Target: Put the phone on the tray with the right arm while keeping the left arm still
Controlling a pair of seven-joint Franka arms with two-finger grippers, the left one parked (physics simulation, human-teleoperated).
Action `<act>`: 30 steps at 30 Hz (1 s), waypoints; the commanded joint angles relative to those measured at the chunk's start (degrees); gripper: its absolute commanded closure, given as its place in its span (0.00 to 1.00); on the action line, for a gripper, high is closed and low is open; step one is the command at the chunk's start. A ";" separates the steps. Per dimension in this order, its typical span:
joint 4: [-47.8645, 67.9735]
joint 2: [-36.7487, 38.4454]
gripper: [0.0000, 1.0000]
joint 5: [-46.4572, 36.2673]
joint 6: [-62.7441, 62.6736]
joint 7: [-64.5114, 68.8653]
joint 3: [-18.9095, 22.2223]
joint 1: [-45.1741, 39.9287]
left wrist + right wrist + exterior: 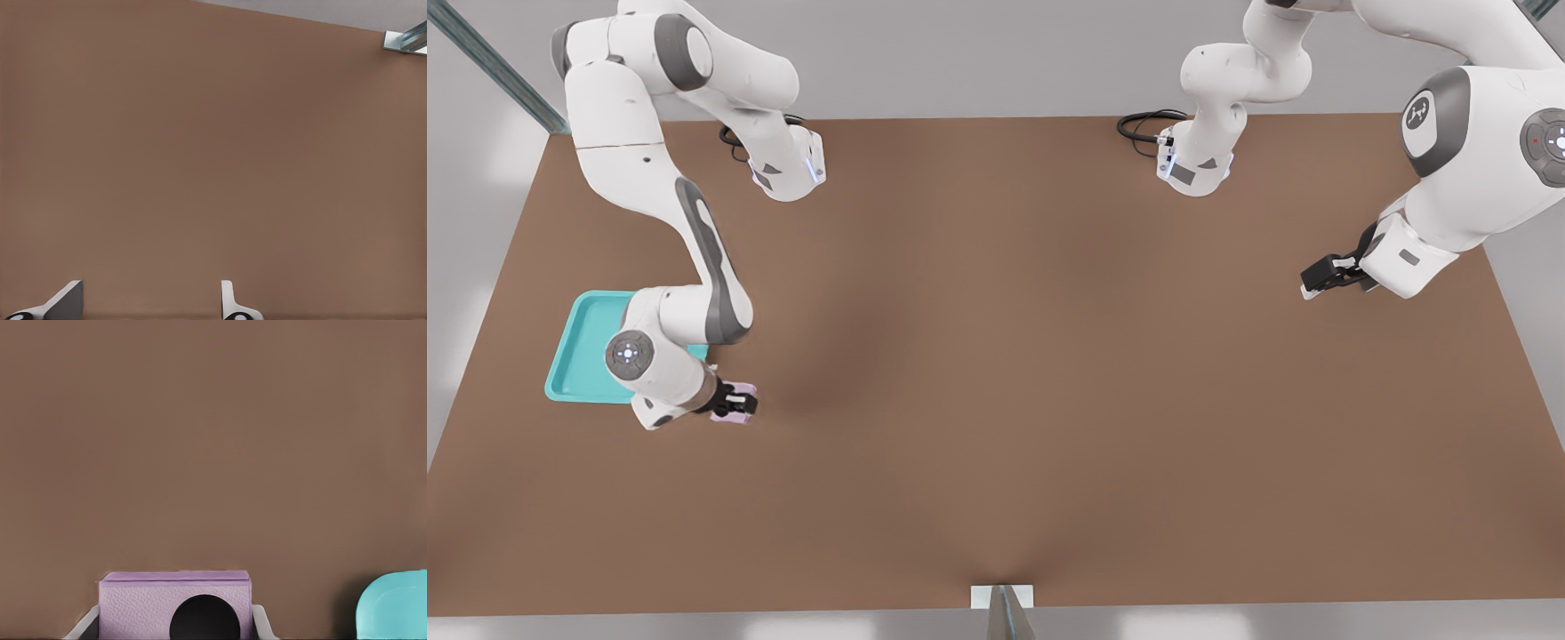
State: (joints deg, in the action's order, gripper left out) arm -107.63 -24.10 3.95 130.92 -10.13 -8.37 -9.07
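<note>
Phone (pixel 175 607) between the fingers (pixel 261 623) – clamped both sides, gripper (pixel 734 403) just beside tray (pixel 578 347)

Tray (pixel 580 356) near the table's (pixel 1049 400) edge on the front view's left, partly under the right arm (pixel 694 311). Phone (pixel 740 402) just off the tray's corner, toward the front view's right and nearer the camera, between the pincer's (pixel 738 404) fingers (pixel 261 621), outside the tray.

We count one phone (pixel 737 402), one tray (pixel 580 356) and one desk (pixel 1049 400). We see two arms, and the working one's end effector (pixel 740 404) makes one more.
</note>
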 commanded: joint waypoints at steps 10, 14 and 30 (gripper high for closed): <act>-12.07 3.54 0.24 0.71 2.32 32.98 -6.57 -22.39; -12.16 1.17 0.21 1.06 3.20 34.04 -6.57 -23.18; 26.70 12.84 0.03 6.95 -36.62 5.39 -22.05 -7.90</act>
State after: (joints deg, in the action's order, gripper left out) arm -81.37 -13.17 9.56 111.48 11.67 -24.72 -14.59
